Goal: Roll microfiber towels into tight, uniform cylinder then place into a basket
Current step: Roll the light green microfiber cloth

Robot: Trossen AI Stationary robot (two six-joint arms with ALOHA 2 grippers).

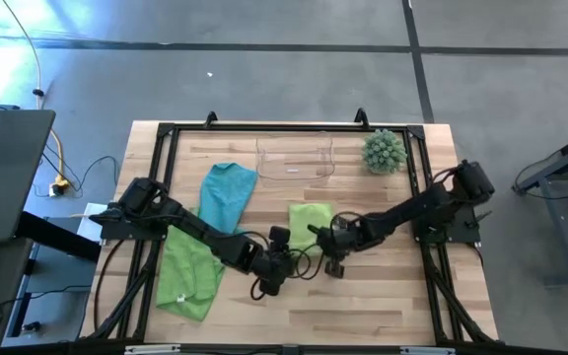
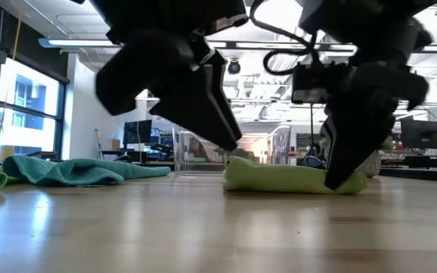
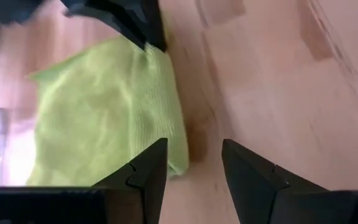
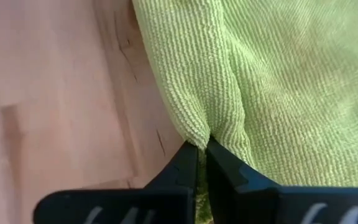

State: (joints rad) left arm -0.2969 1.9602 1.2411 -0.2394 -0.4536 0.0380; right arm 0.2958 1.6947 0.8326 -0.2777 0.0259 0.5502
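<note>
Towels lay scattered on the wooden counter (image 1: 383, 296) around a clear basket (image 1: 295, 158). Just in front of the basket sat a folded lime-green towel (image 1: 309, 219). The right tool (image 4: 201, 155) had its fingers pinched shut on that towel's edge. The left tool (image 3: 191, 171) hovered partly open beside the same towel, gripping nothing. A teal towel (image 1: 227, 192) and a second lime-green towel (image 1: 190, 276) lay to the basket's left.

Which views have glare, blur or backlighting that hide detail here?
Low view: arms backlit to silhouettes against bright ceiling lights, near tabletop blurred. High view: sun glare on the floor, upper left. Left wrist view: green towel washed out and soft. Right wrist view: towel weave crisp.
</note>
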